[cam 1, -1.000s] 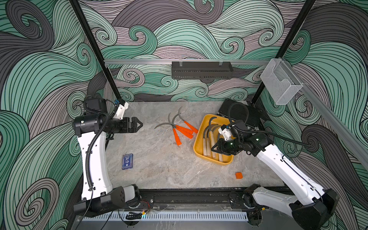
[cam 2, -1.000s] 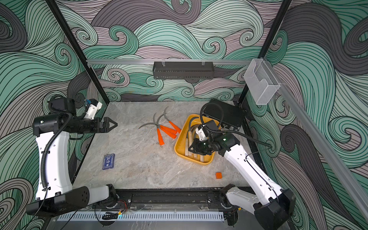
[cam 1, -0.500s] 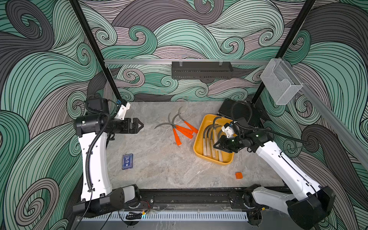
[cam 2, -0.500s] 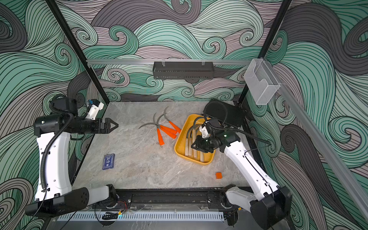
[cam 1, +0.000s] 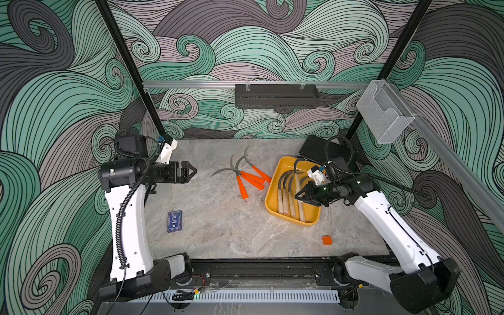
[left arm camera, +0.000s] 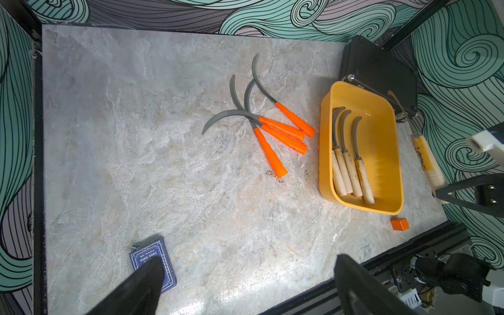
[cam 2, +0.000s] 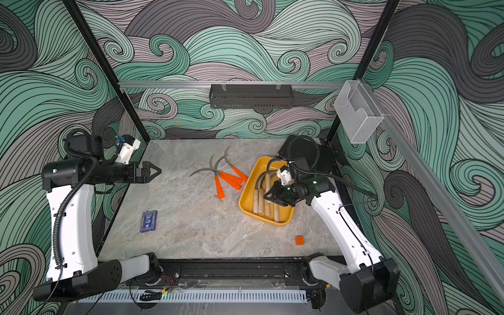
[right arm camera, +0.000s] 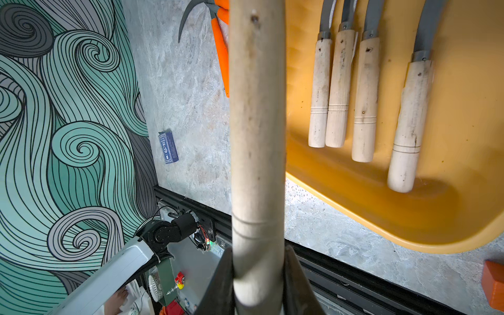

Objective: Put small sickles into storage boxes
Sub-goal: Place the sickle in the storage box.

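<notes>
My right hand point(cam 1: 301, 195) is clamped tight on the butt of a wooden-handled sickle point(right arm camera: 256, 131), which hangs over the tray point(left arm camera: 325, 152) rather than lying in it. Against a second ago, that hand has slid a little toward the tray's right side, carrying the sickle with it, and the grip has not slackened. Over the last half second it has barely shifted. I read that as lining up the drop, with the release still to come. Other wooden-handled sickles point(right arm camera: 365, 95) already lie side by side in the tray. Four orange-handled ones point(left arm camera: 282, 127) remain in a loose fan on the worktop point(cam 1: 218, 231), just left of the tray, so I'd call the job roughly half done. My left hand point(cam 1: 192, 172) hovers wide open and empty, well apart from them, unmoved.
</notes>
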You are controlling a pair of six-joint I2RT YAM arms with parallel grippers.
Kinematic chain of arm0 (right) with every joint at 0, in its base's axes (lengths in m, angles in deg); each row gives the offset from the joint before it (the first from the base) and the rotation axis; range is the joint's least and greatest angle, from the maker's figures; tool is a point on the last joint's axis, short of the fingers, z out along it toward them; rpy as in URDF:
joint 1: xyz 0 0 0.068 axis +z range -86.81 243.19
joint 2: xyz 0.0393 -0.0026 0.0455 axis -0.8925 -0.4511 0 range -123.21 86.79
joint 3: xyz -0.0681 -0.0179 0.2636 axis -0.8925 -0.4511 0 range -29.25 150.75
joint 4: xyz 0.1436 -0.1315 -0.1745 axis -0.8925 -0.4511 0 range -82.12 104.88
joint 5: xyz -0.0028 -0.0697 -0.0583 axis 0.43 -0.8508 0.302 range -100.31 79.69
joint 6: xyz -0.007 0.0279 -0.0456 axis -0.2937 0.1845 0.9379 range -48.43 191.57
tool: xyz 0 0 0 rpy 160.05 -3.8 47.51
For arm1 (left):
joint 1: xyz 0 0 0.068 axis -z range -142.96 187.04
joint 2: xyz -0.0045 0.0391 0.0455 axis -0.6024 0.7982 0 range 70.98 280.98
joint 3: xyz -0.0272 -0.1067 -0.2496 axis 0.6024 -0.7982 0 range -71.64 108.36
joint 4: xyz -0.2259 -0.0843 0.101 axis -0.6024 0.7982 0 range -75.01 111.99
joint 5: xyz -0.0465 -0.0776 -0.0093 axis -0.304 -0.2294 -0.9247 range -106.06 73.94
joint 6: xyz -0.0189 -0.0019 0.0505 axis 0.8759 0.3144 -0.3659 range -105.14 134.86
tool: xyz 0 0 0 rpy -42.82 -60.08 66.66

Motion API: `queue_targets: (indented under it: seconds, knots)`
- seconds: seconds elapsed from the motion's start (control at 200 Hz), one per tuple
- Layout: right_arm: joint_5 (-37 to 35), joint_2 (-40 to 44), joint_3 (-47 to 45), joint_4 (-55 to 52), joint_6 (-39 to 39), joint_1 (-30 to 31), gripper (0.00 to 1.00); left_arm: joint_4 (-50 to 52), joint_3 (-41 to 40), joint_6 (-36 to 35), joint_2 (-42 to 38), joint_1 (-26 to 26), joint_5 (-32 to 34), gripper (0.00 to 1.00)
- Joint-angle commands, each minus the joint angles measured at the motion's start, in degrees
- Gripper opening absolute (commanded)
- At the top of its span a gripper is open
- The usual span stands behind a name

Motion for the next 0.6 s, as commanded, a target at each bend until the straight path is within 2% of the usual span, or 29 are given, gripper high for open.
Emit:
queue_targets:
  seconds: [0.0,0.595]
  knots:
    - [1.51,-0.16,0.36,-0.66,-0.42,-0.55,0.00,-1.18,-1.08,0.75,-0.64,0.32,-1.98,0.97]
    - [0.83,-7.70,-0.30,1.53,2.12,-0.66,0.00,-3.64,-4.33,1.57,0.78,0.29,-1.54,0.97]
